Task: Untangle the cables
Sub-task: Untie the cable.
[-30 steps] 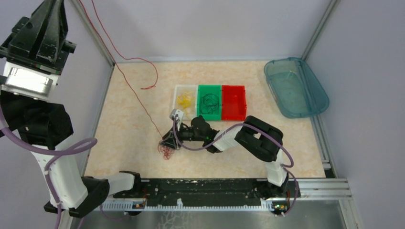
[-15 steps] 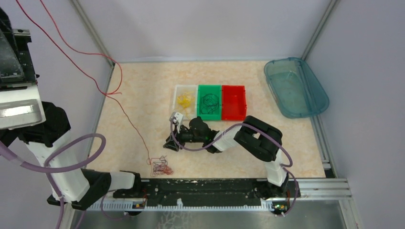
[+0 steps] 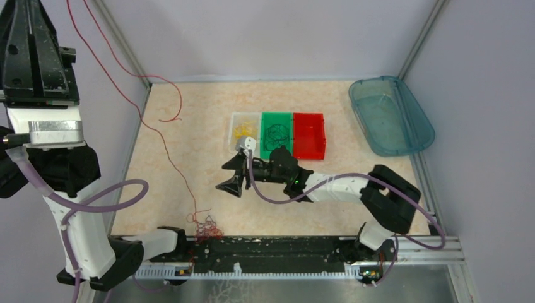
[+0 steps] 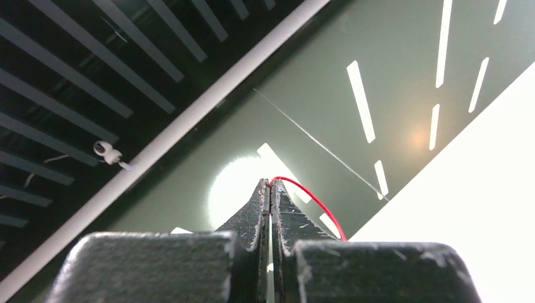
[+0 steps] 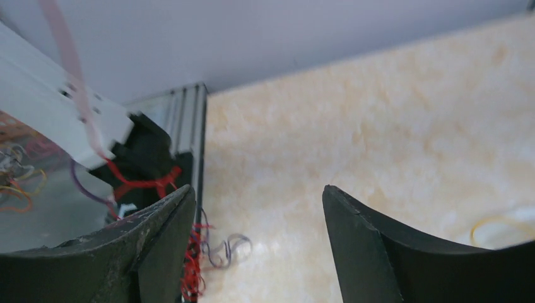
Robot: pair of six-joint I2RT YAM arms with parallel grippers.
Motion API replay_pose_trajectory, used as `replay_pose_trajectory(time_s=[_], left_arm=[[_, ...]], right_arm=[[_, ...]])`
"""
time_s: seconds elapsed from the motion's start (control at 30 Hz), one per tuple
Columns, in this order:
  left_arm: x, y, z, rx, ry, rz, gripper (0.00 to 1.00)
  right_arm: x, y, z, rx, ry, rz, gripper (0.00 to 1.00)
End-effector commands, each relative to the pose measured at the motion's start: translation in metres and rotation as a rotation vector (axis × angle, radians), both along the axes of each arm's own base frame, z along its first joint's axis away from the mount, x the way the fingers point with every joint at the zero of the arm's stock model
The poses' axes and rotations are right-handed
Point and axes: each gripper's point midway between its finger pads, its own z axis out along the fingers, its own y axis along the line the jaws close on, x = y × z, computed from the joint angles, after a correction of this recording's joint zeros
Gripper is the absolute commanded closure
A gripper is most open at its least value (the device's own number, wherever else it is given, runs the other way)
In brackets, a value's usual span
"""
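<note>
Since the earlier frames the tangle [image 3: 203, 225] of red and dark wires has slid down to the lower left of the top view. It now lies at the bottom edge of the table [image 3: 290, 95], against the black rail [image 3: 277, 243]. It is no longer under the right hand [image 3: 229, 175], which has gone a little up and to the right. This hand has spread its two fingers wide apart, and nothing is between them. In the right wrist view the tangle sits near the bottom of the frame, in the background just right of the left finger.

The left arm is lifted high at the upper left of the top view. In its wrist view the left hand [image 4: 270, 189] is pressed together on one red wire [image 4: 313, 201], which comes out at the tips and curves down to the right. In the top view two strands of this wire come down from the upper left. One ends in a curl on the table near its upper left corner, and the other runs down to the tangle.

Three small bins stand side by side in the middle of the table, just above the right hand. They are a white bin [image 3: 232, 123] with yellow wires [image 3: 243, 131], a green bin [image 3: 276, 115] with dark wires [image 3: 276, 136], and a red bin [image 3: 308, 136]. A teal tub [image 3: 391, 113] stands at the upper right, well apart from them.
</note>
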Motion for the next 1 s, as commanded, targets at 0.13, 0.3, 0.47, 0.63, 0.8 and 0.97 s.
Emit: replay_pose_trajectory(time_s=[0.13, 0.3, 0.47, 0.63, 0.8, 0.97], left_arm=[[0.032, -0.005, -0.013, -0.008, 0.159, -0.054, 1.00], [0.053, -0.008, -0.018, -0.016, 0.270, -0.086, 1.00], [0.065, -0.010, -0.025, -0.028, 0.350, -0.114, 1.00], [0.080, -0.016, -0.042, -0.028, 0.471, -0.162, 1.00], [0.100, -0.021, -0.057, -0.025, 0.558, -0.179, 1.00], [0.104, -0.023, -0.053, -0.022, 0.546, -0.191, 1.00]], right_arm=[[-0.064, 0.017, 0.120, 0.240, -0.233, 0.207, 0.24], [-0.037, 0.042, 0.112, 0.221, -0.165, 0.092, 0.30], [0.006, 0.057, 0.082, 0.132, -0.138, -0.099, 0.50], [0.024, 0.034, 0.119, 0.204, -0.180, -0.155, 0.86], [0.032, 0.013, 0.157, 0.271, -0.163, -0.118, 0.58], [0.018, 0.003, 0.168, 0.271, -0.188, -0.053, 0.38]])
